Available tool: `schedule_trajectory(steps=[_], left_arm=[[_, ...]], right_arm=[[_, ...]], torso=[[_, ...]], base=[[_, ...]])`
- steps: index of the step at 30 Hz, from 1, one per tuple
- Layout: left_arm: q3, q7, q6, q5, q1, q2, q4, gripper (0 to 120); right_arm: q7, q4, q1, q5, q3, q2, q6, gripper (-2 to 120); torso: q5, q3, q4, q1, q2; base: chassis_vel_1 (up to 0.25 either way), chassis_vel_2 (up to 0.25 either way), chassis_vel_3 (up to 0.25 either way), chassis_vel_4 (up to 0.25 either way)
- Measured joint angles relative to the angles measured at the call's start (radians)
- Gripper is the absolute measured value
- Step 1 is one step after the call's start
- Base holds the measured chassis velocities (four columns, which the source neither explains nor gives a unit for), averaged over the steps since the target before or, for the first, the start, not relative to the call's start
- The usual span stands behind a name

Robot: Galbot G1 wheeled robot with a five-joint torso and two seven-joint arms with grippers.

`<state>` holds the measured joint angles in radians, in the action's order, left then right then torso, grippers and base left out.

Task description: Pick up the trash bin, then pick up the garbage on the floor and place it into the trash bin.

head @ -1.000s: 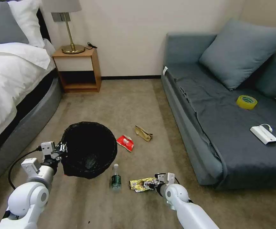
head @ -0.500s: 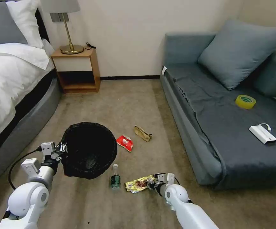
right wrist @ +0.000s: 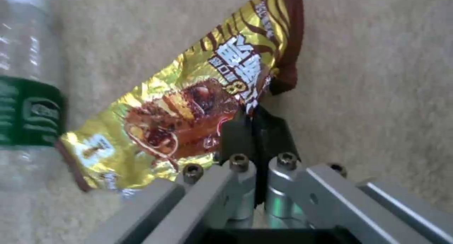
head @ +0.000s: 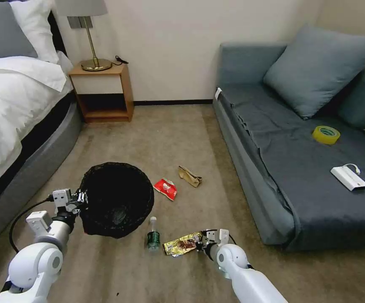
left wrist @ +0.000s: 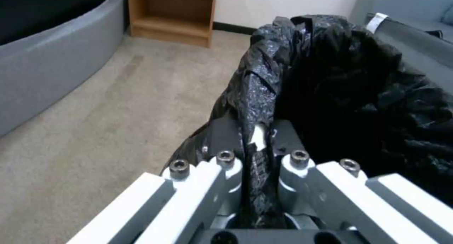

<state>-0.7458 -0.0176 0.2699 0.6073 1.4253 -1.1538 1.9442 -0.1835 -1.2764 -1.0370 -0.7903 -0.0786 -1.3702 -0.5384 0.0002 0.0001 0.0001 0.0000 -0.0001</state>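
The black bag-lined trash bin (head: 117,200) hangs tilted at the left, its rim (left wrist: 257,95) pinched by my shut left gripper (head: 79,198) (left wrist: 254,136). My right gripper (head: 199,242) (right wrist: 254,129) is shut on an edge of the gold foil wrapper (head: 181,244) (right wrist: 189,109), held low over the carpet beside the clear bottle with a green label (head: 152,236) (right wrist: 23,106). The red-and-white packet (head: 166,188) and the crumpled tan paper (head: 190,176) lie on the carpet to the right of the bin.
A grey sofa (head: 300,168) runs along the right, carrying a yellow tape roll (head: 326,135) and a white power bank (head: 349,178). A bed (head: 14,109) lines the left, with a wooden nightstand (head: 103,92) and lamp by the wall.
The right gripper has just shut at the edge of the gold wrapper. The left gripper still grips the bin, which has shifted only slightly.
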Motion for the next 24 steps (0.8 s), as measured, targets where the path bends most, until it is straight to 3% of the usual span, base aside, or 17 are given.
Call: schedule_trajectory(steps=[5,9,15,24], left_arm=[[0.001,0.001,0.000,0.005,0.003,0.000,-0.002,4],[0.018,0.002,0.000,0.008,0.003,-0.005,-0.008,4],[0.036,0.001,0.000,-0.002,0.011,-0.012,-0.009,4],[0.063,-0.007,-0.001,-0.035,0.018,-0.016,-0.003,4]], right_arm=[[-0.014,-0.075,-0.012,-0.008,-0.007,0.019,0.000,0],[-0.044,-0.241,-0.027,-0.007,-0.022,0.075,0.004,0],[-0.055,-0.382,-0.031,-0.001,-0.046,0.131,0.018,0],[-0.062,-0.672,-0.016,0.005,-0.099,0.246,0.087,0]], torso=[[0.0000,0.000,0.0000,0.000,0.000],[-0.0003,0.000,-0.0001,0.000,0.000],[-0.0002,0.000,-0.0002,0.000,0.000],[-0.0002,0.000,-0.0001,0.000,0.000]], base=[[0.000,0.000,0.000,0.000],[0.000,0.000,0.000,0.000],[0.000,0.000,0.000,0.000],[0.000,0.000,0.000,0.000]])
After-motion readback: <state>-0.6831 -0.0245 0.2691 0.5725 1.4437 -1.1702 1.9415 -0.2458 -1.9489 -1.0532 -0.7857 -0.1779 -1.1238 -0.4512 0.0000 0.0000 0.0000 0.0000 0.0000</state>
